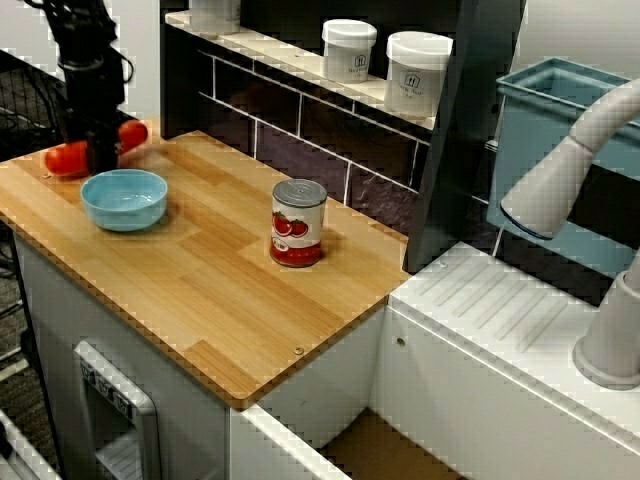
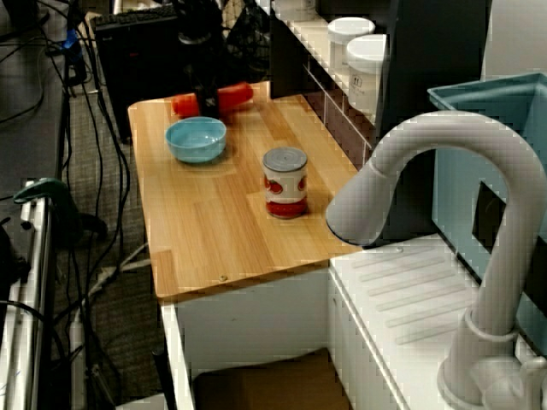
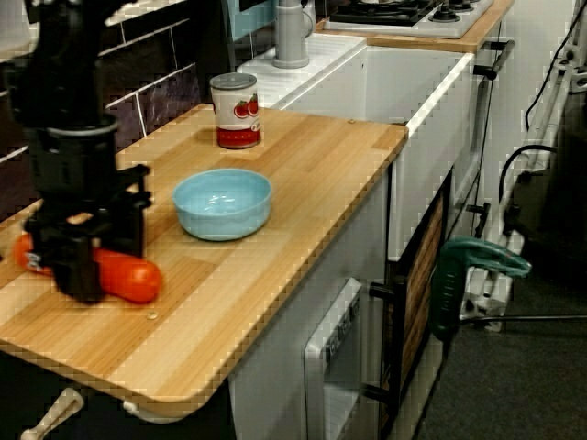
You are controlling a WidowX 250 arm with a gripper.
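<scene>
The long red-orange vegetable [image 3: 131, 280] lies flat on its side at the end of the table [image 3: 303, 174] farthest from the sink, close to the corner. In the view from the table's end, one rounded tip sticks out toward the front edge and the other pokes out behind my arm. It rests on the wood, as far as I can judge, not lifted.

My hand [image 3: 92, 261] is down over its middle, pointing straight at the table, with one finger [image 3: 78, 270] in front of the vegetable and the other behind it. The gap is narrow, about as wide as the vegetable is thick. I cannot tell whether the fingers are pressing on it or only standing beside it, because the black finger in front hides the contact. I take it that I stand across the short way because a long, round thing is easiest to straddle there.

Just beside us, toward the sink, sits a light blue bowl [image 3: 223, 225], upright, with nothing in it, and apart from the vegetable. Farther along stands a tomato can [image 3: 235, 111], upright and well away from the bowl. In the view from the sink side, two white lidded jars [image 1: 349, 50] stand on the shelf [image 1: 290, 62] by the tiled wall, and a white faucet [image 1: 560, 170] curves in from the right.
</scene>
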